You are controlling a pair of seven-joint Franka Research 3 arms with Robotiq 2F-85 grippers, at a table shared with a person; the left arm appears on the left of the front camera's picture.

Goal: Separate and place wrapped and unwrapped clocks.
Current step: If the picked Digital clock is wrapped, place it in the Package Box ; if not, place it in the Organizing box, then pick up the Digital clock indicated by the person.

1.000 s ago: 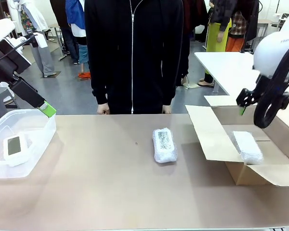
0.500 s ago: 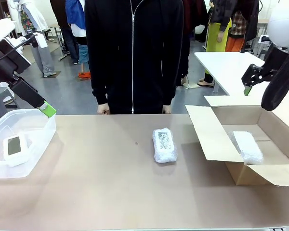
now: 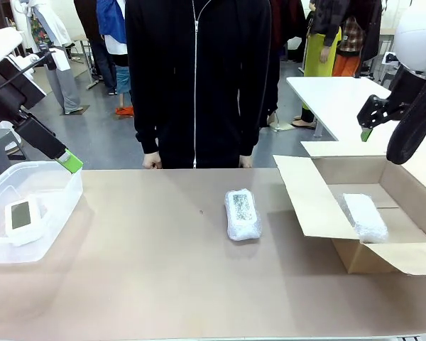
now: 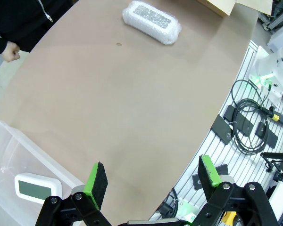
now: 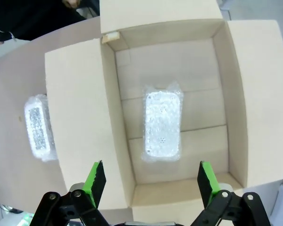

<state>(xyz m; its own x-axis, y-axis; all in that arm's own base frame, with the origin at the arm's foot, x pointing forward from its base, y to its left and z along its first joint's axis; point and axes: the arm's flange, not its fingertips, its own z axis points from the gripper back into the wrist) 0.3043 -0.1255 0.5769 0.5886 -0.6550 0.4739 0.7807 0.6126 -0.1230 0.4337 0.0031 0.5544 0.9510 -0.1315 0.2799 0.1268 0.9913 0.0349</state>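
The left gripper (image 4: 153, 176) hangs tilted above the clear bin (image 3: 64, 186) at the table's (image 3: 163, 284) left edge, fingers spread wide and empty. The bare clock (image 3: 20, 215) lies inside the bin. The right gripper (image 5: 151, 176) hovers high over the cardboard box (image 3: 305, 206) at the right edge, equally wide and empty, above one wrapped clock (image 3: 363, 215). A second wrapped clock (image 3: 242, 213) lies mid-table.

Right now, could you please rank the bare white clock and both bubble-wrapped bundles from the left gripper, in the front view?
From the left gripper:
1. Bare white rectangular clock, in the clear plastic tub, left.
2. Bubble-wrapped bundle with dark speckled panel, mid-table.
3. Plain bubble-wrapped bundle, inside the brown cardboard box, far right.
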